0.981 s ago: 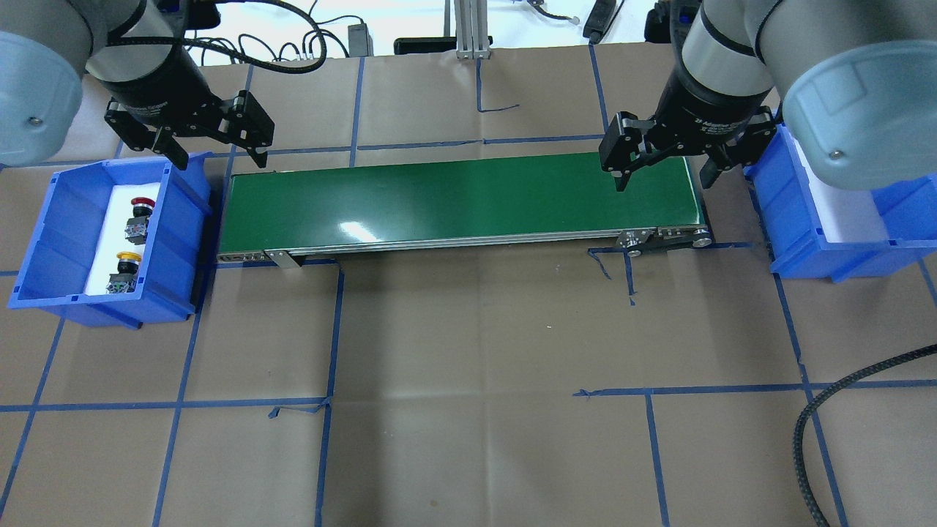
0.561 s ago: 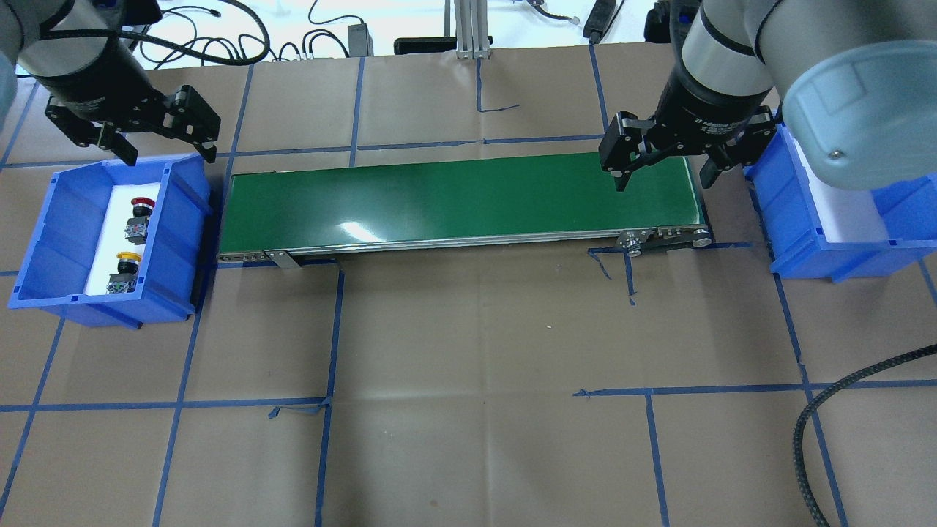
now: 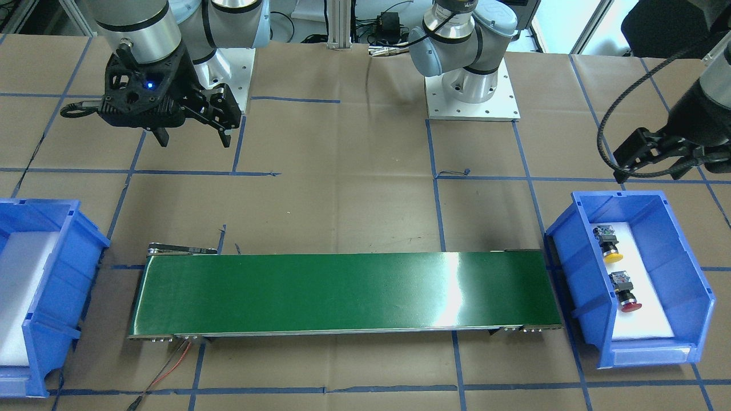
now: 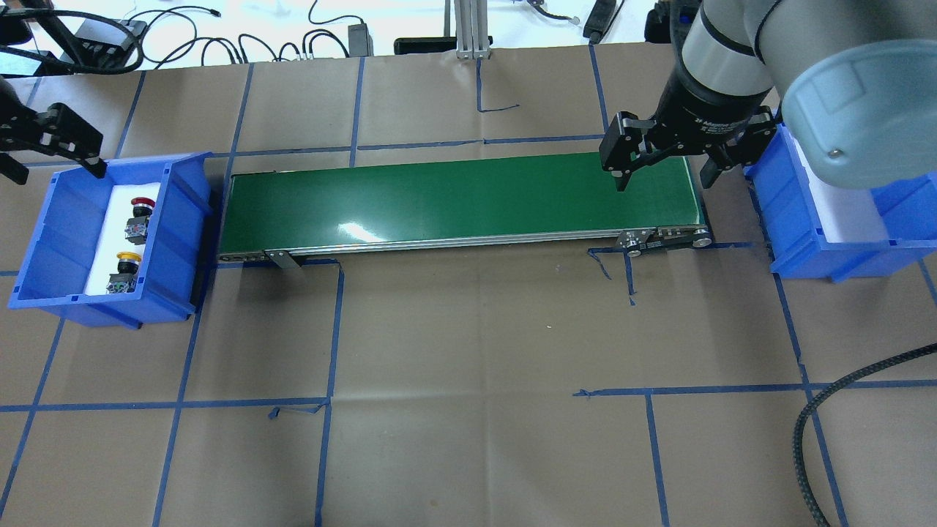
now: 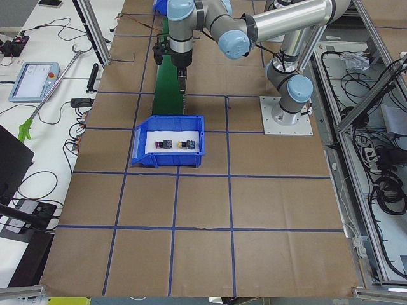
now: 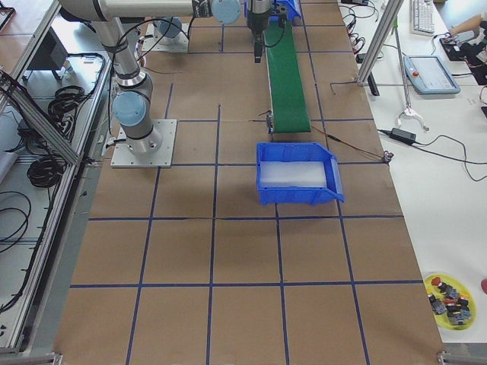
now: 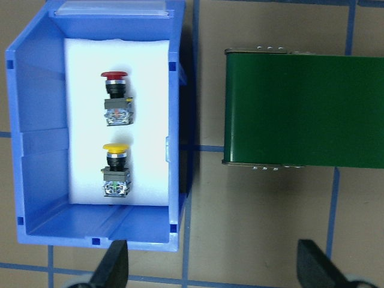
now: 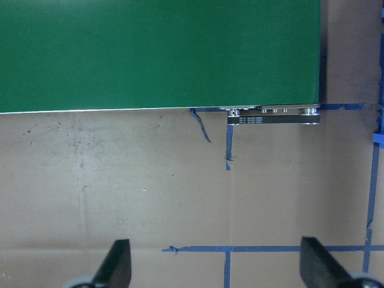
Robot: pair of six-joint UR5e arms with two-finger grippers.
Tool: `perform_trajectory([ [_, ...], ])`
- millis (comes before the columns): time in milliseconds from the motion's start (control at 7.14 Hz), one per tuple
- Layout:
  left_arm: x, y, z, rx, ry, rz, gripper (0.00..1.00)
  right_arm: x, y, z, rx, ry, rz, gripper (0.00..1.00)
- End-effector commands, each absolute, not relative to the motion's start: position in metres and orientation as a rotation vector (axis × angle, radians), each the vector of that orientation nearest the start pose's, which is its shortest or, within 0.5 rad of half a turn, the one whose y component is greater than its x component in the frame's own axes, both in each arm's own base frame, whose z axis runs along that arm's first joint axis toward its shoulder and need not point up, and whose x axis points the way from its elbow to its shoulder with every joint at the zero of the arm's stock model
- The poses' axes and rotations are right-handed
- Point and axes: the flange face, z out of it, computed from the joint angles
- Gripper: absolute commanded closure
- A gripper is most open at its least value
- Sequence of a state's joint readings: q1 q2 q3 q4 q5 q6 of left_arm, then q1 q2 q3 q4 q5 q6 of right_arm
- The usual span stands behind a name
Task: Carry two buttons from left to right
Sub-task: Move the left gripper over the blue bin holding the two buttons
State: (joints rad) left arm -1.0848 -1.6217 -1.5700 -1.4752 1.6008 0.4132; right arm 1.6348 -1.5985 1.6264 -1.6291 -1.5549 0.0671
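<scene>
Left pincer (image 4: 53,170) spread empty near bin (image 4: 187,212) – wall rings buttons (image 4: 137,219); right pincer (image 4: 665,177) spread over bare table beside belt (image 4: 454,201).

**Item 1: red button** (image 7: 116,99). It has a red mushroom cap, a black neck and a grey-black square contact block. It is lying on its side, with the cap pointing to 12 o'clock in the left wrist view and the block trailing to 6 o'clock.

**Item 2: yellow button** (image 7: 116,171). It has the same build with a yellow cap. It is lying on its side parallel to the red one, cap also pointing to 12 o'clock. It is sitting at 6 o'clock of the red one, apart from it.

**Location.** Both are lying loose on the white foam liner (image 7: 84,120) inside the blue bin (image 7: 180,108). The bin is standing at the 9 o'clock side of the bench (image 4: 468,329) in the overhead view.
</scene>
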Motion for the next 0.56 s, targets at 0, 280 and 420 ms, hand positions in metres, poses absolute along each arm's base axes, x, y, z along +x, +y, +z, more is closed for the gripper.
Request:
perform_trajectory([
  [0, 0.197, -0.506, 0.458, -0.084, 3.103, -0.013, 0.00, 0.165, -0.473, 0.480, 0.004, 3.124, -0.046, 0.00],
  [280, 0.214, -0.520, 0.437, -0.005, 3.122, -0.037, 0.00, 0.165, -0.473, 0.481, 0.007, 3.125, -0.049, 0.00],
  [420, 0.217, -0.526, 0.425, 0.052, 3.137, -0.025, 0.00, 0.165, -0.473, 0.480, 0.007, 3.125, -0.046, 0.00],
])
